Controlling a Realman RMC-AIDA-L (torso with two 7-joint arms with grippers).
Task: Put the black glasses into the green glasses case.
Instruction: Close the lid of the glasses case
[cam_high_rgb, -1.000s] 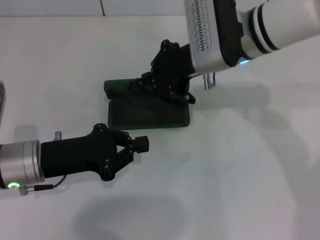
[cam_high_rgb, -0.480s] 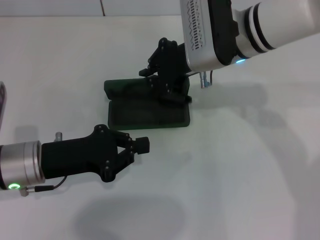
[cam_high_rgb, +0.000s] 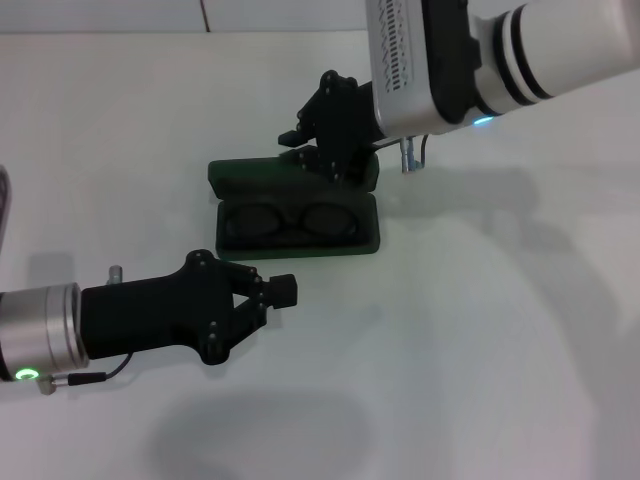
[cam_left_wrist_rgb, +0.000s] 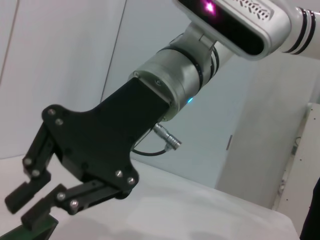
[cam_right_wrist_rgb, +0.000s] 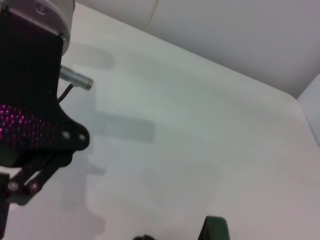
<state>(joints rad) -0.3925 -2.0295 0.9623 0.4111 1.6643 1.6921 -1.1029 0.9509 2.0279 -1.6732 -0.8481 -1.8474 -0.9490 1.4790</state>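
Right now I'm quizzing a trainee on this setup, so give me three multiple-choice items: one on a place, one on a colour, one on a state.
1. Where are the black glasses?
A. in the left tool
B. inside the case's lower tray
C. on the bare table

2. What colour is the glasses case?
A. dark green
B. red
C. white

3. How is the case?
A. shut
B. open, lid folded back
C. upside down

Key: 1 B, both lenses show in the tray in the head view. 2 A, its rim reads dark green. 3 B, the lining is exposed, with the right tool over the lid and the left tool nearer the robot, holding nothing.
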